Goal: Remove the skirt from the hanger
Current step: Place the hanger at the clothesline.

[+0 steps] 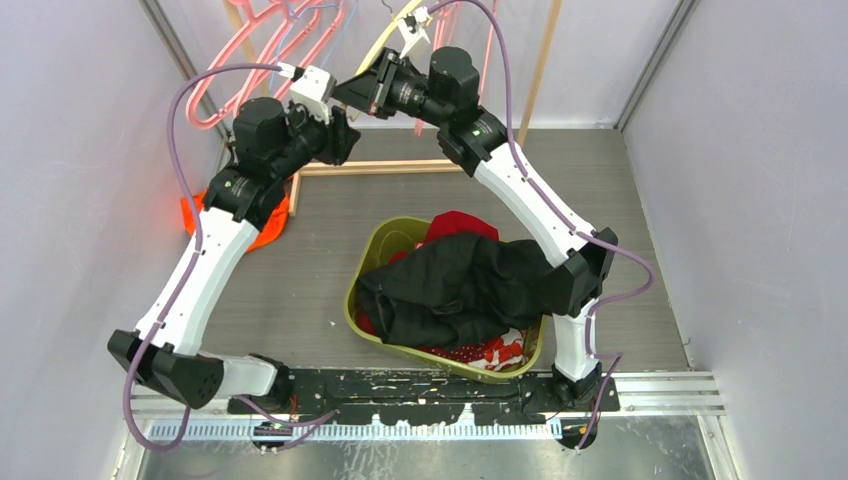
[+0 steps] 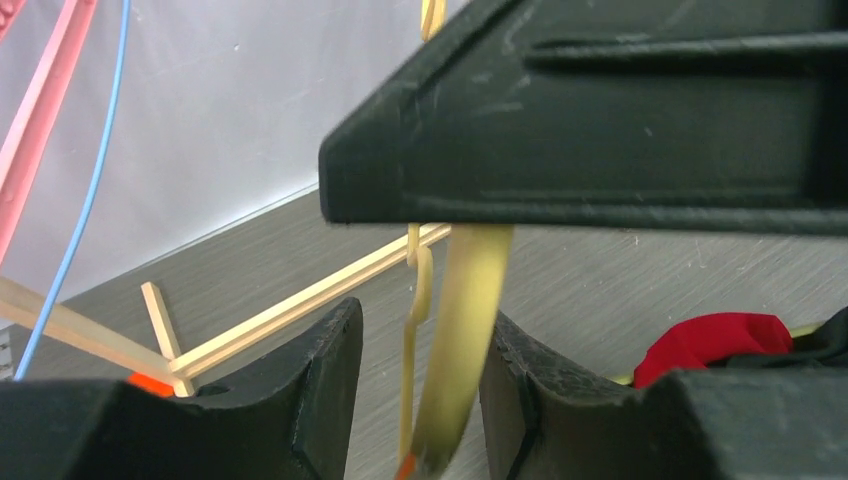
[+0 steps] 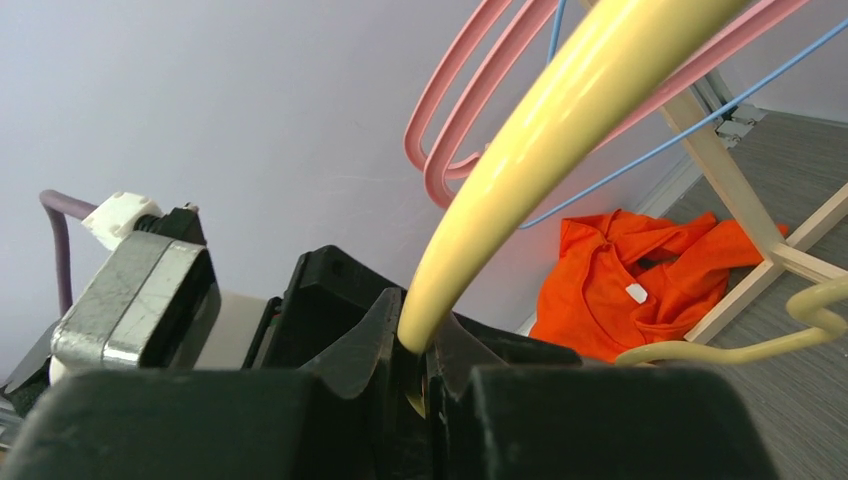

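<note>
A pale yellow hanger hangs at the back, and the parts of it that show carry no cloth. My right gripper is shut on the end of one of its arms. My left gripper stands open just below, with a yellow arm of the hanger passing between its fingers close to the right one. A black garment lies draped over a green basket. I cannot tell whether it is the skirt.
Red cloth lies in the basket under the black garment. Pink hangers and a thin blue one hang on the wooden rack at the back left. An orange garment lies on the floor by the left wall.
</note>
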